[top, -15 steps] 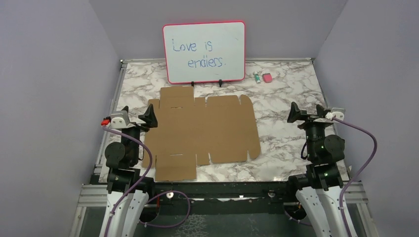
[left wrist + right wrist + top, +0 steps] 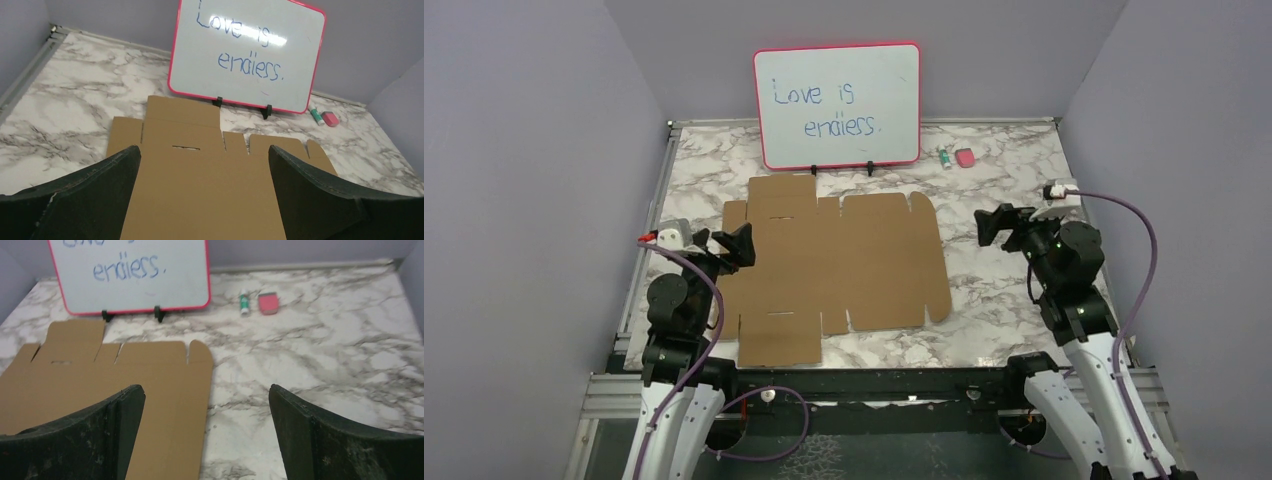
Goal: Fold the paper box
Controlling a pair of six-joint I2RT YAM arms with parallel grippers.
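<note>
The paper box point(image 2: 834, 265) is a flat, unfolded brown cardboard sheet with flaps and slots, lying in the middle of the marble table. My left gripper point(image 2: 722, 241) hovers open over its left edge. In the left wrist view the sheet point(image 2: 200, 195) fills the space between the wide-apart fingers of the left gripper point(image 2: 204, 150). My right gripper point(image 2: 1002, 224) is open above bare table just right of the sheet. In the right wrist view the sheet's right edge point(image 2: 190, 390) runs between the spread fingers of the right gripper point(image 2: 205, 388). Neither gripper holds anything.
A pink-framed whiteboard point(image 2: 837, 105) with blue writing stands at the back of the table, just behind the sheet. A small green-and-white marker point(image 2: 944, 157) and a pink eraser point(image 2: 965, 157) lie to its right. Lavender-grey walls close in both sides.
The right arm has reached forward and left, bringing its gripper closer to the sheet's right edge. The left gripper has shifted right and slightly nearer, onto the sheet's left edge.
</note>
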